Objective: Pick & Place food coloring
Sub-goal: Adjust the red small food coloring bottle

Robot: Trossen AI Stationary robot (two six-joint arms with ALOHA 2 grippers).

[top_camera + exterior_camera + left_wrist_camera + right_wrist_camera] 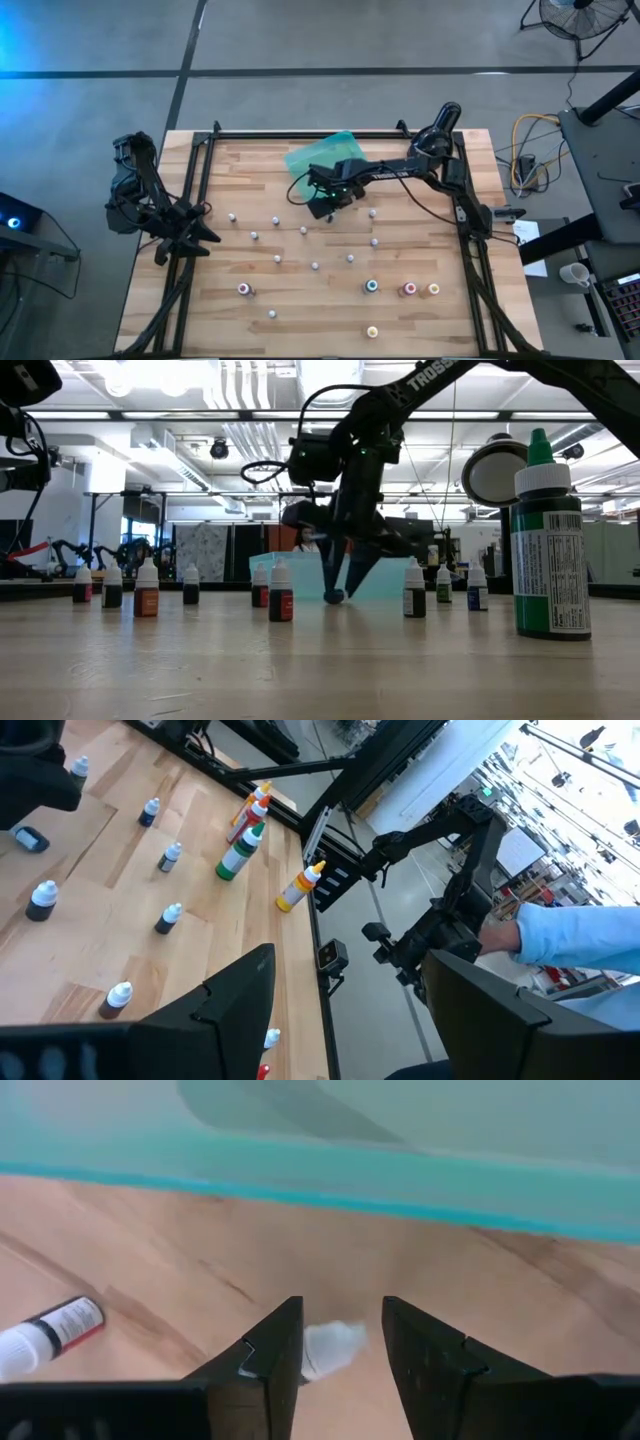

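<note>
Hovering just beside the teal tray (322,152), the right gripper (342,1348) straddles a white-capped food coloring bottle (332,1344); the left gripper (345,1010) waits spread, well away.

in the right wrist view only the white cap of a bottle (333,1346) shows between the right gripper (340,1342) fingers; its body is hidden, so colour and contact cannot be told. another bottle (45,1336) is cut off by the frame edge. from above, most bottles on the worktop (200,310) are too small to tell colours.
</note>
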